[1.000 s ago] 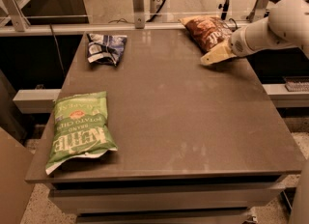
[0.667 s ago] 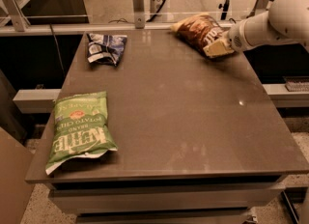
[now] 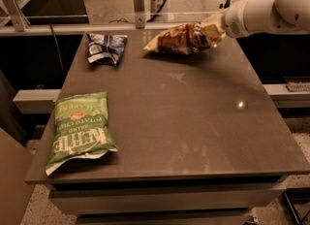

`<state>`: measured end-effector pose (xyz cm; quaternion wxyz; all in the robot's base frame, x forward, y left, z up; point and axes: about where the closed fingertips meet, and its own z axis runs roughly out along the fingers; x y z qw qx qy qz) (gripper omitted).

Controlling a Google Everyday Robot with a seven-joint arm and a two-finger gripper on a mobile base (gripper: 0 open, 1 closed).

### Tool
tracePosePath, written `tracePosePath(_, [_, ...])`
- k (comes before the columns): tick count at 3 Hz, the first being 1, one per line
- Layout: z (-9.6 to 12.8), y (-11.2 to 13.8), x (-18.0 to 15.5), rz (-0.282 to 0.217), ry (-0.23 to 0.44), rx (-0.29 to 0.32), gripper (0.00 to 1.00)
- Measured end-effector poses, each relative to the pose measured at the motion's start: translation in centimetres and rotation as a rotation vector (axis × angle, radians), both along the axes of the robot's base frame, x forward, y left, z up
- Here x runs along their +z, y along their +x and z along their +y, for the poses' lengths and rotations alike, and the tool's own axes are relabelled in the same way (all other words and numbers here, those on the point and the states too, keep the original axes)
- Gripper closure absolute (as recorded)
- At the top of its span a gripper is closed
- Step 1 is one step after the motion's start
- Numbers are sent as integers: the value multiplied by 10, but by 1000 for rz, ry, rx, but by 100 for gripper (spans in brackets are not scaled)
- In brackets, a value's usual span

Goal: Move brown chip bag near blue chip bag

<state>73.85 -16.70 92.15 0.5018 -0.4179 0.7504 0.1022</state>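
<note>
The brown chip bag (image 3: pixel 178 39) hangs sideways a little above the far edge of the table, its yellow end pointing left. My gripper (image 3: pixel 211 29) is shut on the bag's right end, with the white arm reaching in from the upper right. The blue chip bag (image 3: pixel 105 48) lies wrinkled at the table's far left corner, a short way left of the brown bag's tip and apart from it.
A green Kettle chip bag (image 3: pixel 80 129) lies at the near left of the dark table (image 3: pixel 193 122). A metal rail and a post (image 3: pixel 139 6) run behind the far edge. A shelf ledge (image 3: pixel 290 89) sits to the right.
My gripper closed on the brown bag at the far right, lifted it off the table and carried it left toward the blue bag. The other bags have not moved.
</note>
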Motion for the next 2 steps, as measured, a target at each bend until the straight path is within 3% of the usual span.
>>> tracePosePath(1, [8,0,-1,-8,-4,20,100])
tracePosePath(2, [9,1,-9,24,21,17,100])
